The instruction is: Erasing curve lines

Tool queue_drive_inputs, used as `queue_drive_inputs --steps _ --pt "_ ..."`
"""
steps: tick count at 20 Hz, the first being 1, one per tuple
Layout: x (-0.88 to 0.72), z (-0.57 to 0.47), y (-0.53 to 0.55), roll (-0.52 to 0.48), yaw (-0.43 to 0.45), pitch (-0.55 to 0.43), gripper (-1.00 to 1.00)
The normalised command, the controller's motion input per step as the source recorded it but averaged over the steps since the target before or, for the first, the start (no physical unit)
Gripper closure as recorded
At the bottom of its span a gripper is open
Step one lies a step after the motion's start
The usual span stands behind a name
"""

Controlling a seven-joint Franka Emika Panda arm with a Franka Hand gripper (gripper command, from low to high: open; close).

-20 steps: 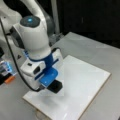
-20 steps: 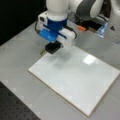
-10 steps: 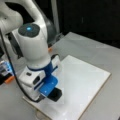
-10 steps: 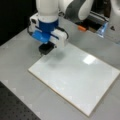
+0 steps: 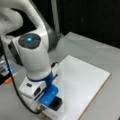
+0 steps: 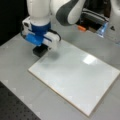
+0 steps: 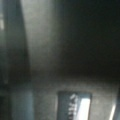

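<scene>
At white board (image 6: 75,77) corner, end effector (image 6: 41,50) clamped on dark eraser (image 5: 55,103); curve lines not discernible. Best kept flat, even pressure.

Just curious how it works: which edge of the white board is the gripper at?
The edge of the white board at a front view's upper left: the gripper, with a black block under it, hangs there, away from the other three.
</scene>
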Motion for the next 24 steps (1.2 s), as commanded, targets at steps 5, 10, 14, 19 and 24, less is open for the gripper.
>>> queue_drive_inputs --steps 5,10,14,19,24 --pt "0.28 -0.03 -0.34 0.143 0.012 0.204 1.00" --pt "0.20 -0.04 -0.38 0.150 0.024 0.160 1.00" --pt "0.03 -0.02 -0.34 0.156 0.001 0.143 1.00" --pt "-0.03 -0.03 -0.18 0.161 -0.031 0.097 1.00" --pt "-0.02 -0.04 -0.03 0.185 -0.068 0.043 1.00"
